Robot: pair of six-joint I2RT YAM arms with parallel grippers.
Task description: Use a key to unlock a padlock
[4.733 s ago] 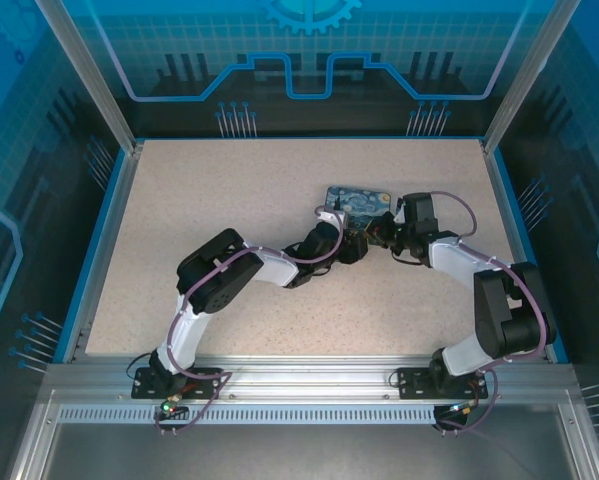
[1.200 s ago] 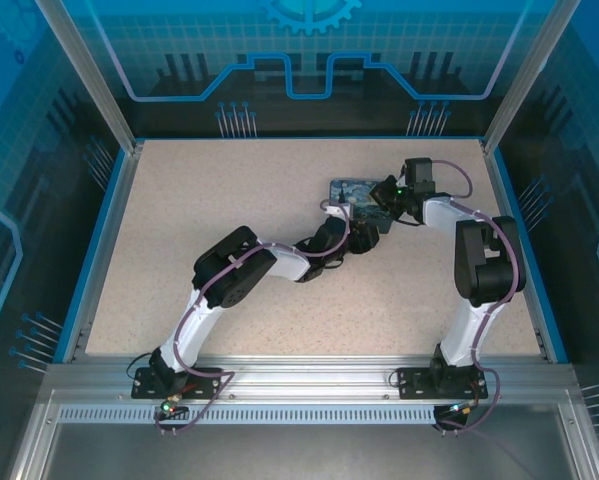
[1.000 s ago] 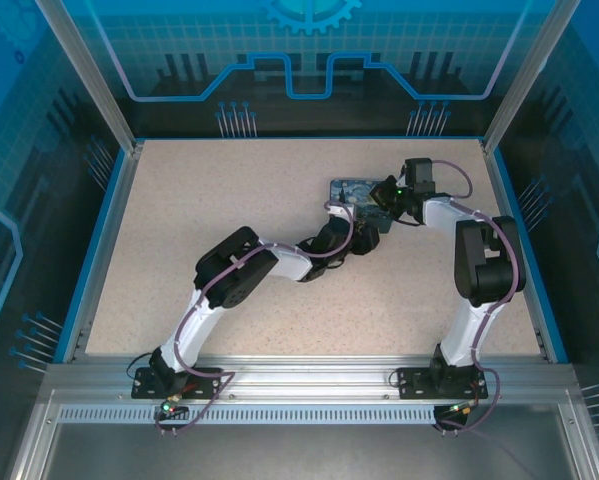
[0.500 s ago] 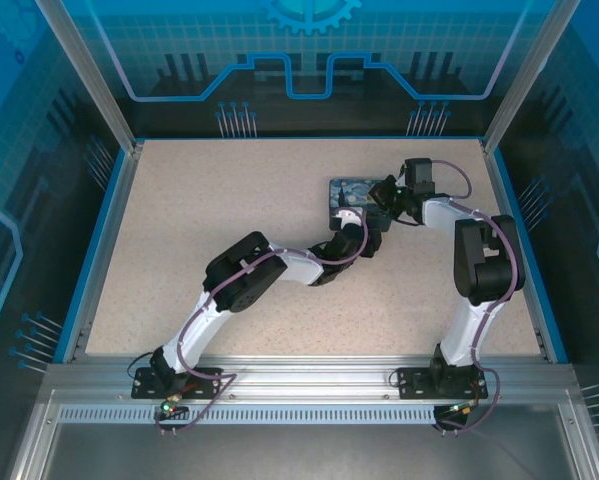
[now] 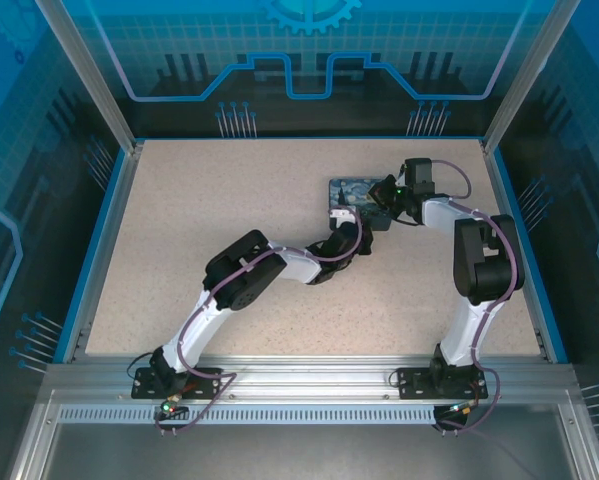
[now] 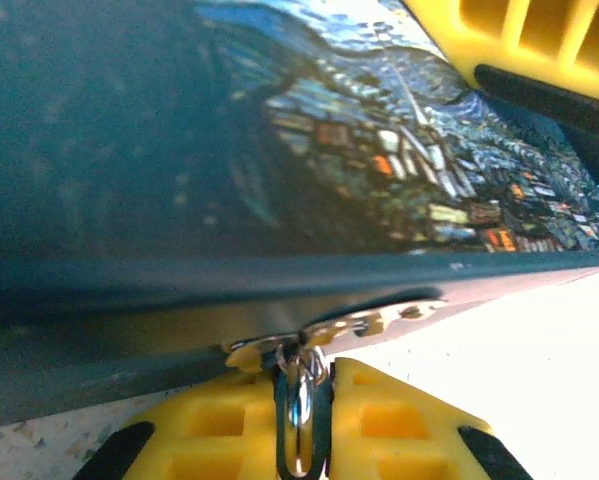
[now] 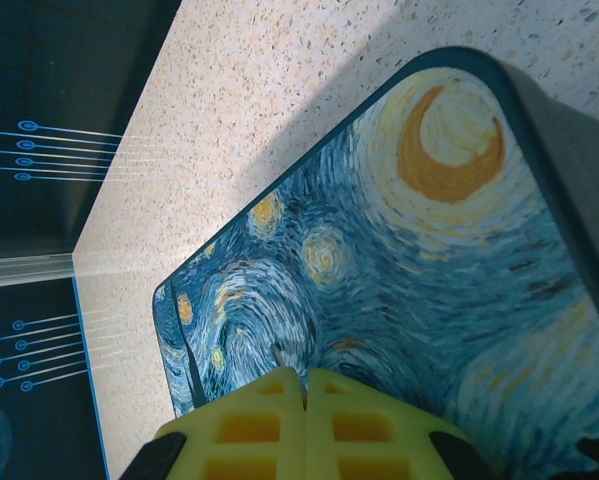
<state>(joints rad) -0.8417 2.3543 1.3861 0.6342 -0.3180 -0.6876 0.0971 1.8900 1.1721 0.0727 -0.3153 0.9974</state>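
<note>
The padlock (image 6: 300,420) hangs from a shiny metal hasp (image 6: 379,322) at the front edge of the Starry Night box (image 5: 351,190). I make out its dark teal sides and a bright metal loop. My left gripper (image 6: 301,375) is shut on the padlock, one yellow pad pressed to each side. In the top view the left gripper (image 5: 353,226) sits at the box's near edge. My right gripper (image 7: 304,378) hovers over the box lid (image 7: 399,260), shut on the key (image 7: 277,354). A thin grey sliver of the key pokes out past the pads. The right gripper (image 5: 382,196) is at the box's right end.
The box lies right of centre on the speckled beige table (image 5: 229,210). A yellow finger (image 6: 519,40) of the right gripper shows above the lid in the left wrist view. Blue rails and glass walls border the table. The two arms meet closely at the box.
The left gripper has reached in to the box's front edge and closed from open onto the padlock. The right gripper has stayed shut over the lid.
</note>
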